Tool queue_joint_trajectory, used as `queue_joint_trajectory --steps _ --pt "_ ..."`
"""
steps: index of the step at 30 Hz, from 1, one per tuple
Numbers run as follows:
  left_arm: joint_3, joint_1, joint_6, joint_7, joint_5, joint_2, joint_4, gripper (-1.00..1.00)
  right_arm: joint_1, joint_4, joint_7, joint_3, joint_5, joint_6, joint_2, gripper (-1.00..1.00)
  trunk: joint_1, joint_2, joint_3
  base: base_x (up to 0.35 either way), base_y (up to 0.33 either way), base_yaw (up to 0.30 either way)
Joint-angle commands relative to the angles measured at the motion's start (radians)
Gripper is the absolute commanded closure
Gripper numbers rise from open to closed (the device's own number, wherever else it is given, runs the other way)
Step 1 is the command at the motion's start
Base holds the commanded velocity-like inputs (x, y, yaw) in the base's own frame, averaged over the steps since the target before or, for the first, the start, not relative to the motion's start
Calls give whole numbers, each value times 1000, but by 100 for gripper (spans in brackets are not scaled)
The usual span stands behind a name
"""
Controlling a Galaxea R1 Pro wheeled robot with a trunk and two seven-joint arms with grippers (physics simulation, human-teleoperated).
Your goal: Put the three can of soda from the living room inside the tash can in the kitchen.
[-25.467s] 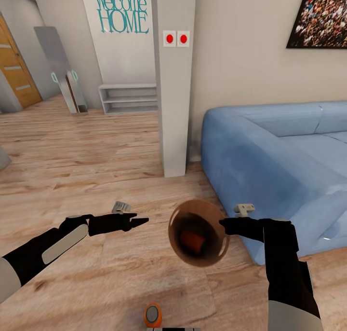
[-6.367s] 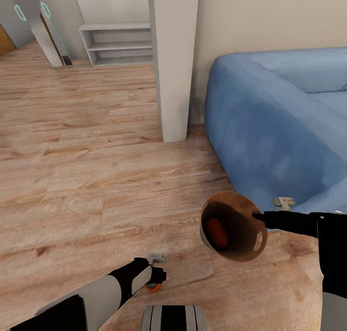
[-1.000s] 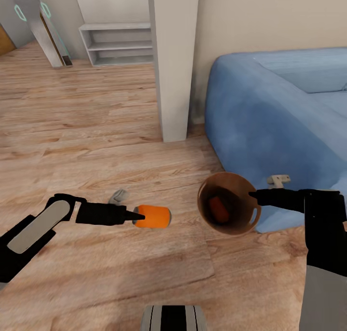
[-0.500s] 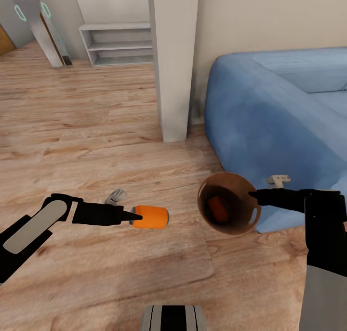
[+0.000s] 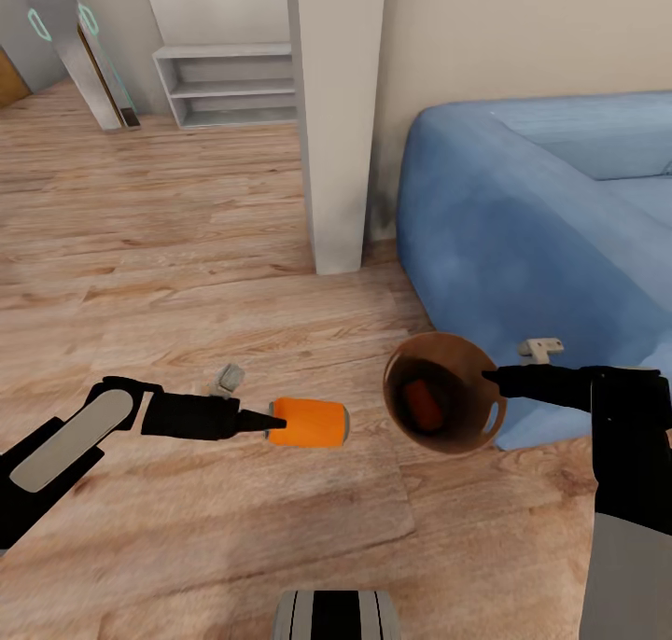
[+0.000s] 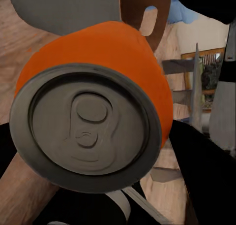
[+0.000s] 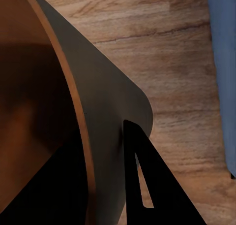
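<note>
Clamping orange can (image 5: 310, 422) sideways, left gripper (image 5: 271, 423), bin (image 5: 444, 392) beside

A grey pillar (image 5: 336, 118) stands beside empty white shelves (image 5: 229, 85).

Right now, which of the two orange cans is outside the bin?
The orange can held sideways by the left gripper; the other can lies inside the bin.
</note>
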Motion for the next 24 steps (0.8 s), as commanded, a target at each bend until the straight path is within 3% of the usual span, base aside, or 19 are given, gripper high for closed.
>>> queue_joint_trajectory --steps 1,5,8,15,16,20,24 --pt "-2 0 1 -39 -7 0 0 100 0 0 3 0 -14 9 -1 100 0 0 0 0 0 0" --pt "-4 0 1 -59 -6 -8 -1 100 0 0 3 1 -14 9 0 100 0 0 0 0 0 0" --pt "-8 0 2 -68 -4 -31 -1 100 0 0 4 1 -15 9 0 100 0 0 0 0 0 0" --pt "-6 0 3 -74 -2 -199 -1 100 0 0 2 4 -15 9 0 100 0 0 0 0 0 0" --pt "-4 0 3 -74 -3 -237 -1 100 0 0 1 5 -15 9 0 100 0 0 0 0 0 0" --pt "5 -2 3 -74 -3 -304 0 100 0 0 1 7 -14 9 1 100 0 0 0 0 0 0" --pt "33 -3 0 -69 -4 -330 1 100 0 0 1 8 -14 9 2 100 0 0 0 0 0 0"
